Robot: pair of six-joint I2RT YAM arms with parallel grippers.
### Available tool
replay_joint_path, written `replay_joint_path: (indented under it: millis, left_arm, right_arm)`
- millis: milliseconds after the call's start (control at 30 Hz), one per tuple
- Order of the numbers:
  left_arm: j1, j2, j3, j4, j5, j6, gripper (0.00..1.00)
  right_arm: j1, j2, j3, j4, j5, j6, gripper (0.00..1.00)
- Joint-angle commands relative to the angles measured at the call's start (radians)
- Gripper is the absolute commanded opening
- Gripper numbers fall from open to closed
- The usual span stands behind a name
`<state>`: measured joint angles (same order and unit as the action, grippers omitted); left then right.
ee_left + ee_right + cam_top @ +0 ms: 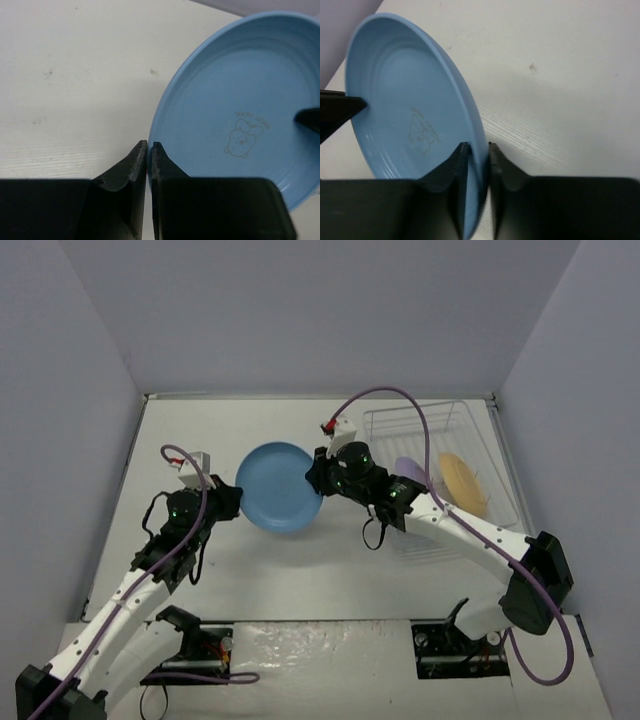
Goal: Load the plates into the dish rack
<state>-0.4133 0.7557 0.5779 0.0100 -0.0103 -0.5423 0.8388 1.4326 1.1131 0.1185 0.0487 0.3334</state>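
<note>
The round, shallow blue plastic plate [278, 487] is held tilted just left of the clear wire dish rack [400, 420]. The left gripper [232, 502], arm stretched forward, pinches its left rim. The right gripper [318, 475], arm bent across from the rack side, clamps its right rim.

white table [300, 575], faint wood grain with a few tiny dark specks. wire rack [405, 430] sits on it over at the far right corner. arm bases [465, 648] are bolted along the near edge.
</note>
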Motion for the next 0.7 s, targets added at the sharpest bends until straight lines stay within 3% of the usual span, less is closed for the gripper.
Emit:
replay_joint_path:
  millis: [0,33,67,100,133,400,467,567,667]
  left_arm:
    - [-0.013,0.01,0.04,0.167,0.049,-0.016,0.0]
    - [-0.013,0.011,0.043,0.159,0.04,-0.016,0.07]
    - [-0.013,0.018,0.056,0.14,0.027,-0.018,0.5]
    - [-0.014,0.024,0.068,0.122,0.017,-0.018,0.84]
    - [-0.014,0.03,0.078,0.108,0.0,-0.014,0.96]
    - [-0.013,0.083,0.141,0.008,-0.151,-0.009,0.97]
    - [-0.013,0.096,0.158,-0.014,-0.177,-0.014,0.97]
    - [-0.013,0.125,0.192,-0.091,-0.212,-0.016,0.97]
    - [-0.012,0.139,0.189,-0.09,-0.228,-0.019,0.97]
  right_arm:
    - [0.013,-0.063,0.0,0.101,-0.014,0.024,0.0]
    - [0.013,-0.074,-0.005,0.1,0.004,0.021,0.0]
    - [0.013,-0.094,-0.011,0.095,0.044,0.01,0.0]
    - [0.012,-0.11,-0.015,0.087,0.079,0.001,0.0]
    - [0.012,-0.122,-0.014,0.062,0.114,-0.009,0.0]
    - [0.049,-0.193,0.19,-0.301,0.641,-0.171,0.0]
    - [0.075,-0.16,0.252,-0.391,0.765,-0.196,0.0]
    - [0.152,-0.053,0.36,-0.486,1.116,-0.227,0.0]
    - [0.198,0.043,0.452,-0.608,1.327,-0.223,0.0]
